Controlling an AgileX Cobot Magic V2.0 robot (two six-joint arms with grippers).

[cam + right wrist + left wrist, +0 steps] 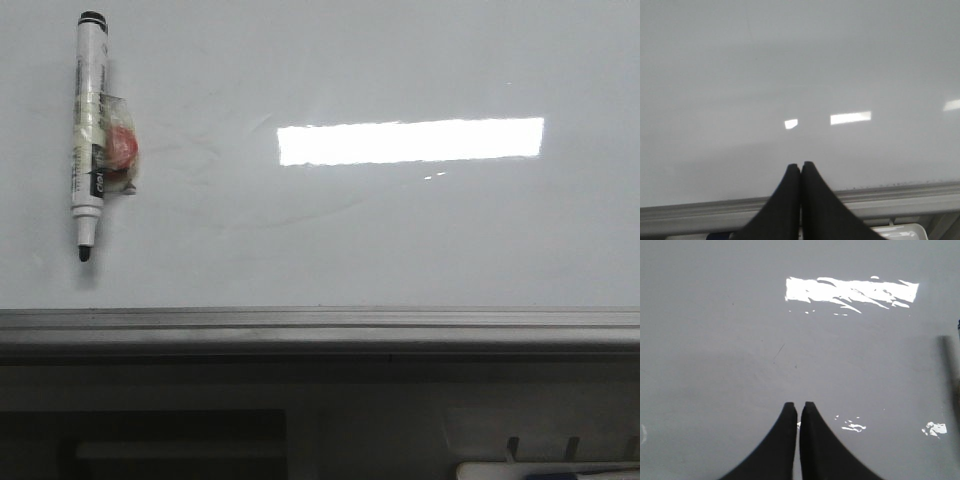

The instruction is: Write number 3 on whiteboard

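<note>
Glossy whiteboard (420,230) fills most of the frame, marker (88,130) lying upper left, well apart from left gripper (800,406) and right gripper (800,165), both closed, empty.

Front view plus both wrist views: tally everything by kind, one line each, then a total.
Whiteboard: 1
Marker, uncapped, with a taped-on red-and-clear wrap: 1
Left gripper and right gripper, both closed and empty: 2
Written digits: 0
White tray: 1
Pen-like item in the tray: 1
Total: 6

Lab or office: whiteboard (400,240), marker (88,120).
</note>
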